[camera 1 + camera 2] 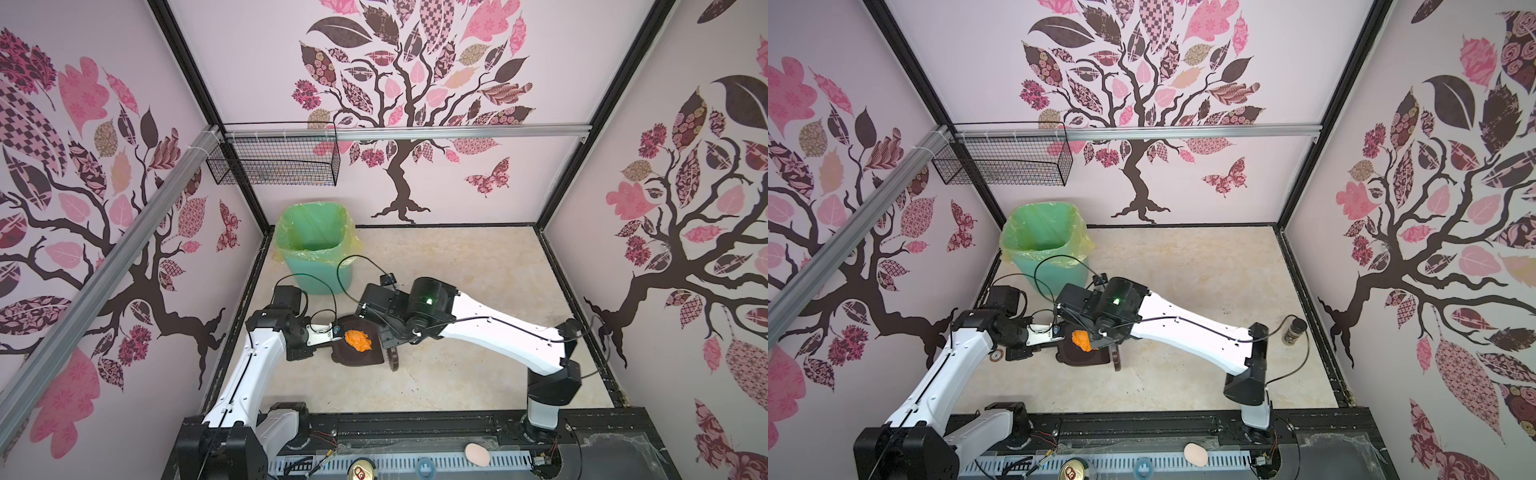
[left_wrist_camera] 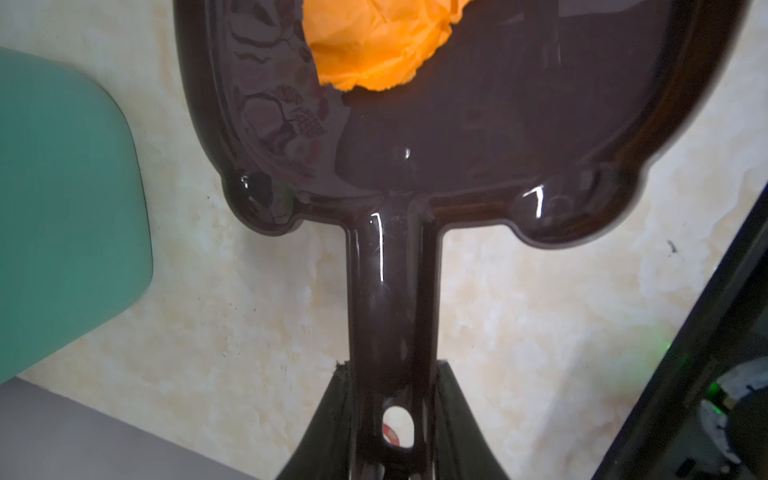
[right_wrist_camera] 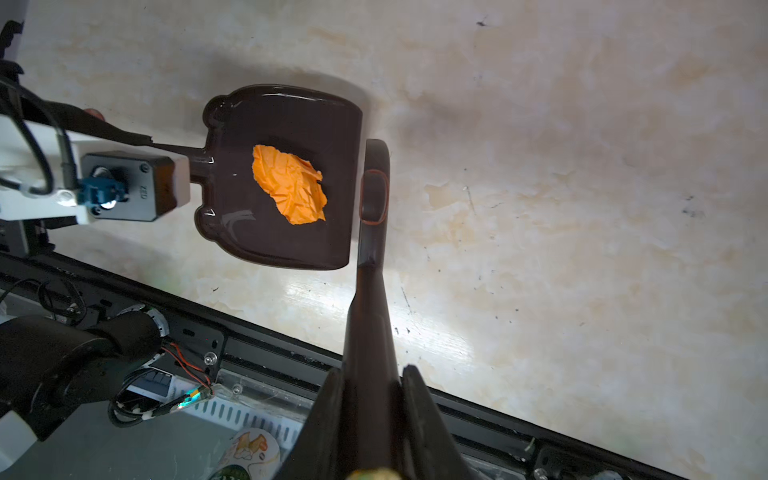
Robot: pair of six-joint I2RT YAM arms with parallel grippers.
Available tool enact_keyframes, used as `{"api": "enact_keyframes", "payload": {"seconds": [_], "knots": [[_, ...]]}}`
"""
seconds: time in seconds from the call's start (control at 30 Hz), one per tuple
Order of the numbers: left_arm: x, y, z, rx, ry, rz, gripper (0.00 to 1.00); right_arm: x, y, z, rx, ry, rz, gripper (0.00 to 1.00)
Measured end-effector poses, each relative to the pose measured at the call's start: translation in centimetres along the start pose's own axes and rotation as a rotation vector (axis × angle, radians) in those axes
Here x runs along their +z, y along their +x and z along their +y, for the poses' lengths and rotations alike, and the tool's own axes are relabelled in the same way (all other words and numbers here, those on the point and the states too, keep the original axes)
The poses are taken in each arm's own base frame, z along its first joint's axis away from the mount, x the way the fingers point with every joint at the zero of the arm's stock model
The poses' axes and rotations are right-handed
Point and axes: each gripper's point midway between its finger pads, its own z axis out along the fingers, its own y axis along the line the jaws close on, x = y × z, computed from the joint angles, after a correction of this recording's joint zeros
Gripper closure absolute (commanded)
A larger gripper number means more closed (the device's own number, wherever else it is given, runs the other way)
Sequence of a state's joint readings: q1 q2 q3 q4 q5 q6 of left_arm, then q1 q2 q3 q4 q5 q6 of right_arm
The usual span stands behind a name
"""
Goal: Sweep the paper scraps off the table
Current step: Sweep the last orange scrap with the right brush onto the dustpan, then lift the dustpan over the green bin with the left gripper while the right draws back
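Gripping dustpan in left pincer, brush in right pincer; carrying sole visible paper scrap; seemingly awaits tipping into bin.

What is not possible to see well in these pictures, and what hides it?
- Orange wad: cut by the frame edge in the left wrist view.
- Brush bristles: under its head in the right wrist view.
- Bin floor: behind its near wall in both top views.
- Left pincer: covered by its wrist camera in both top views.
- Table under the right arm: covered in both top views.
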State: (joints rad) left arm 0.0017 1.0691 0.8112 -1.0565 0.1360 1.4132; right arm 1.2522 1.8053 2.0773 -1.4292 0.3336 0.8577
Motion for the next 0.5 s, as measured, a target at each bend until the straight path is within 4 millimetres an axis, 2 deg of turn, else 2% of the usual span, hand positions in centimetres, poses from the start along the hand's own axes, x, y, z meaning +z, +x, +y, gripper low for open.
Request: {"api": "enact_keyframes", "payload": {"seconds": [0.1, 0.23, 0.37, 0.5], "knots": [[-0.3, -0.4, -0.1, -0.034, -0.002, -0.04, 1.0, -2.6, -0.1, -3.4, 0.051, 0.001, -0.053, 1.0], [-1.2, -0.6, 0.0, -0.074, -0.023, -0.083, 1.0, -4.6, 0.6, -7.7, 0.123, 0.014, -0.094, 1.0], [-3.1, -1.0, 0.8, -0.091, -0.048, -0.114, 1.0, -4.0, 1.9, -11.3, 0.167, 0.075, -0.084, 1.0], [-5.8, -1.5, 2.0, -0.075, -0.085, -0.127, 1.0, -2.1, 3.3, -12.7, 0.167, 0.135, -0.041, 1.0]]}}
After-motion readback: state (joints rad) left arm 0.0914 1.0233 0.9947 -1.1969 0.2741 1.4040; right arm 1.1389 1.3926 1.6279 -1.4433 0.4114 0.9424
